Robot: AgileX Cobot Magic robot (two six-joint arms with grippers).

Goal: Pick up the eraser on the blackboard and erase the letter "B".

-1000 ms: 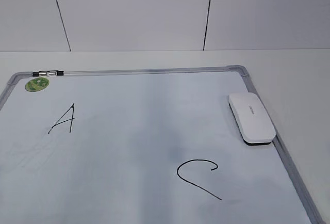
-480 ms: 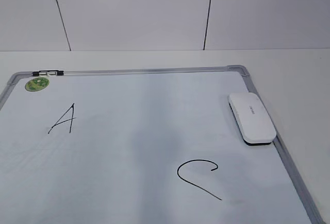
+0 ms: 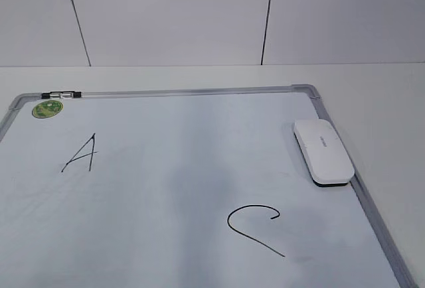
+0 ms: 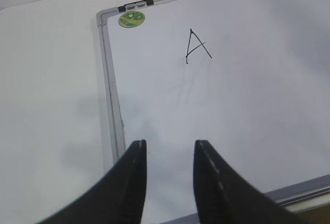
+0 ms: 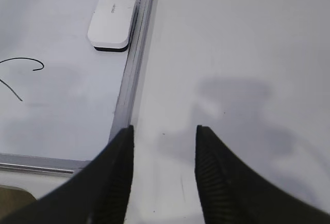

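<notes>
The white eraser (image 3: 323, 150) lies on the whiteboard (image 3: 172, 91) against its right frame; it also shows in the right wrist view (image 5: 112, 19). No letter "B" shows; a faint grey smudge sits mid-board. A black "A" (image 3: 82, 153) and a black "C" (image 3: 255, 227) are on the board. My left gripper (image 4: 169, 146) is open and empty above the board's near left corner. My right gripper (image 5: 164, 131) is open and empty over the table, right of the board's frame, well short of the eraser. Neither gripper shows in the exterior view.
A round green sticker (image 3: 48, 109) and a clip (image 3: 61, 94) sit at the board's far left corner. The board's grey frame (image 5: 135, 59) runs beside the right gripper. White table (image 3: 378, 95) surrounds the board; a panelled wall stands behind.
</notes>
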